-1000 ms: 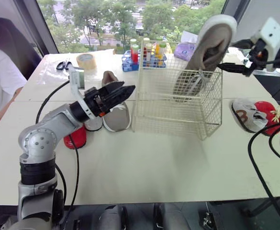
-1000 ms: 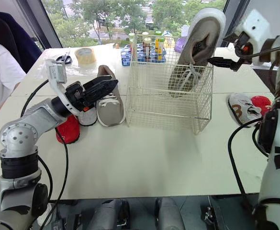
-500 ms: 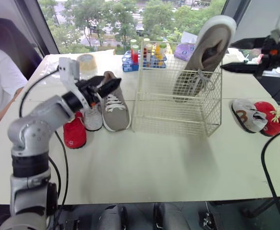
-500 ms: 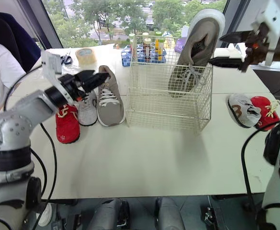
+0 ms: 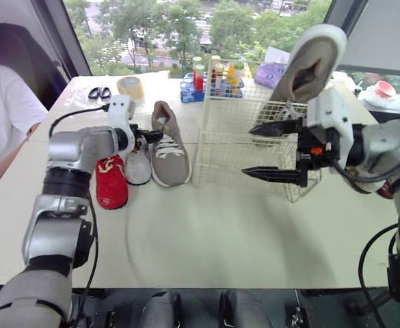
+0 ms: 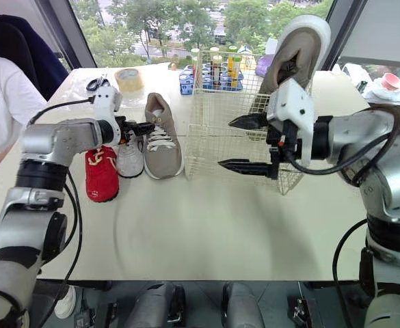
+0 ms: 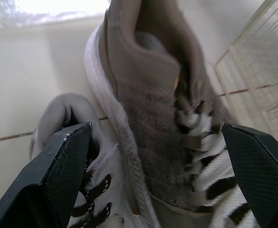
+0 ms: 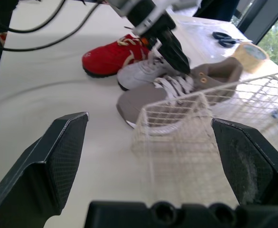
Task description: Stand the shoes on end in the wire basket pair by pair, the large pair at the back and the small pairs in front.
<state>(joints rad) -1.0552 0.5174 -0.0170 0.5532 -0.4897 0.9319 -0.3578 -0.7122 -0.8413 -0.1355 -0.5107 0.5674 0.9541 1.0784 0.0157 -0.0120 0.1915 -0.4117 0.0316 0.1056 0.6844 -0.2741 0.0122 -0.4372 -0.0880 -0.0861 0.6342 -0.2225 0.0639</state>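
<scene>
black fingers of my right gripper (image 5: 249,152) are spread wide, holding nothing, one above the other. they hang over the pale table (image 5: 206,232) just in front of the wire basket (image 5: 220,157), on its near side.

to the left, three shoes lie flat side by side, toes toward me: a small red shoe (image 5: 109,183) outermost, a small white shoe (image 5: 139,167) beside it, then the flat tan shoe (image 5: 170,147), the big one, just left of the basket.

my left gripper (image 6: 145,128) is over the far ends of the white shoe and the flat tan shoe. its fingers (image 7: 58,175) are wide apart, one by the white shoe's opening and the other past the tan laces. it holds nothing.

in the basket, at its far right, the upright tan shoe (image 5: 310,65) stands toe down, its heel well above the rim.

farther back sit a rack of bottles (image 5: 194,87), a roll of tape (image 5: 130,85) and scissors (image 5: 100,91). a person in a white shirt (image 5: 8,113) is at the far left.
</scene>
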